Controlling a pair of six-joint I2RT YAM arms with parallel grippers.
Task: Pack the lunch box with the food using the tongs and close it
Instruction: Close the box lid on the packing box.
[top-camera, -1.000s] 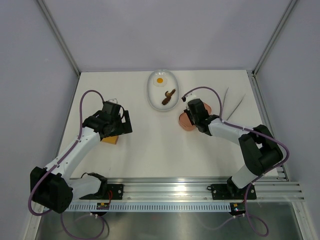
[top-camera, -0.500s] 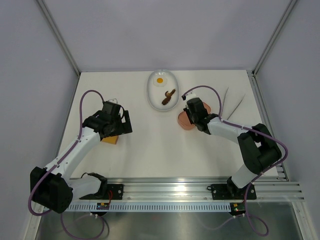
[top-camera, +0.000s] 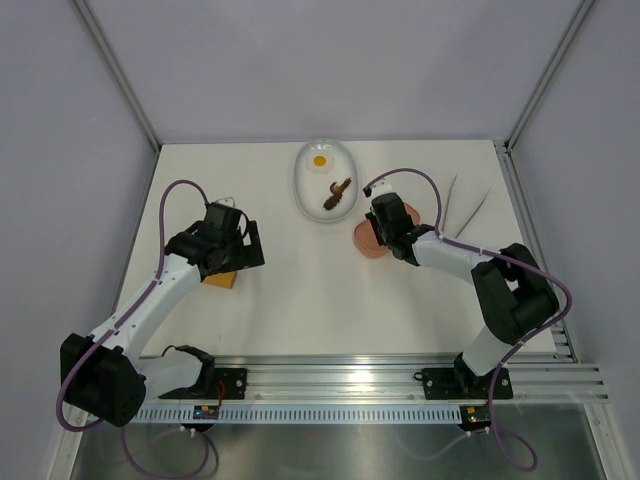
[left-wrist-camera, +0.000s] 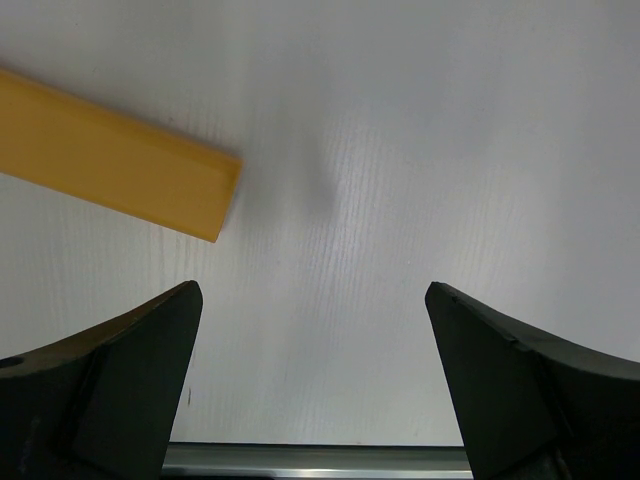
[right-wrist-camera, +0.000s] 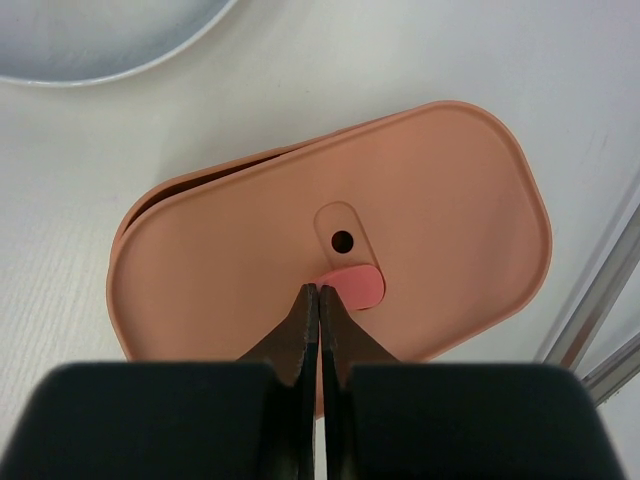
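Observation:
The salmon-pink lunch box (top-camera: 368, 243) sits right of the middle. Its flat lid (right-wrist-camera: 430, 220) lies on the tub (right-wrist-camera: 140, 205), shifted so that the tub's left rim shows. My right gripper (right-wrist-camera: 318, 292) is shut and holds nothing. Its tips rest on the lid beside the small red mark (right-wrist-camera: 357, 287). In the top view the right gripper (top-camera: 383, 228) covers part of the box. The tongs (top-camera: 472, 214) lie at the far right, untouched. Food stays in the white dish (top-camera: 303, 190): a fried egg (top-camera: 320, 160) and brown pieces (top-camera: 337, 193). My left gripper (left-wrist-camera: 312, 300) hangs open over bare table.
A yellow-orange block (left-wrist-camera: 110, 160) lies just beside the left gripper (top-camera: 232, 250), where the block (top-camera: 220, 279) peeks out under the arm. The white dish's rim (right-wrist-camera: 100, 50) is close beyond the lunch box. A metal rail (right-wrist-camera: 600, 320) runs along the table's right edge.
The right gripper has crept a little to the left, and the lunch box has shifted slightly left with it. The left arm has not moved.

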